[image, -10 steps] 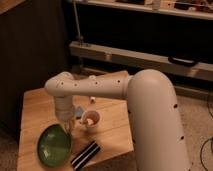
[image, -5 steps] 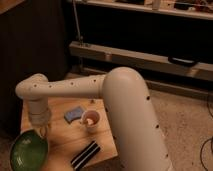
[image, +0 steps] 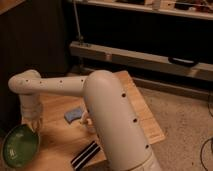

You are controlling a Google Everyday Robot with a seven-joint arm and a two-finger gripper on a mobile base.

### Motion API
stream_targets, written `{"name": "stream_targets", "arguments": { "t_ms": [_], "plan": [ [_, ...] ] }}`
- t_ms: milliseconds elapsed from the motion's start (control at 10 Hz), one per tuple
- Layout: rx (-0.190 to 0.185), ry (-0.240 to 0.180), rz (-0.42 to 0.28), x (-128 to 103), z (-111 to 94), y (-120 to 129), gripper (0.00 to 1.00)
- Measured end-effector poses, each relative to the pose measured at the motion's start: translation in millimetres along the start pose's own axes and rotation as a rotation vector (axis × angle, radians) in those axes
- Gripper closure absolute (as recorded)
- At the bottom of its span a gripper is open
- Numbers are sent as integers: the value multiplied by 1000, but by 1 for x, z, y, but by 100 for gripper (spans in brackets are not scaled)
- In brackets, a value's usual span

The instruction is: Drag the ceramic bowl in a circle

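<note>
The ceramic bowl (image: 19, 147) is wide, shallow and glossy green. It is held above the front left corner of the wooden table (image: 57, 137), partly over the left edge. My gripper (image: 33, 125) hangs down from the white arm (image: 60, 85) and meets the bowl's upper right rim. The arm's large segment (image: 117, 125) crosses the middle of the view and hides part of the table.
A blue sponge (image: 73, 115) lies mid-table. A small white cup (image: 88, 121) sits just right of it, half hidden by the arm. A black striped object (image: 85, 155) lies at the table's front edge. Dark shelving and a metal rail (image: 140, 57) stand behind.
The gripper and the green bowl have moved together to the left across the table's front, from near the cup to the front left corner. The sponge and the striped object have stayed put.
</note>
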Motion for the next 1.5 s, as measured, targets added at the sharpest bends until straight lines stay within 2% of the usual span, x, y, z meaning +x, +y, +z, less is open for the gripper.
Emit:
{"name": "stream_targets", "arguments": {
  "t_ms": [200, 400, 600, 800, 1200, 1500],
  "plan": [
    [-8, -6, 70, 14, -7, 32, 86],
    [-9, -25, 170, 24, -11, 78, 86],
    [-8, -45, 233, 21, -6, 101, 86],
    [-12, -59, 298, 5, -4, 128, 86],
    [-47, -87, 319, -28, -2, 148, 86],
    [-102, -112, 298, -56, -1, 154, 86]
  ]
}}
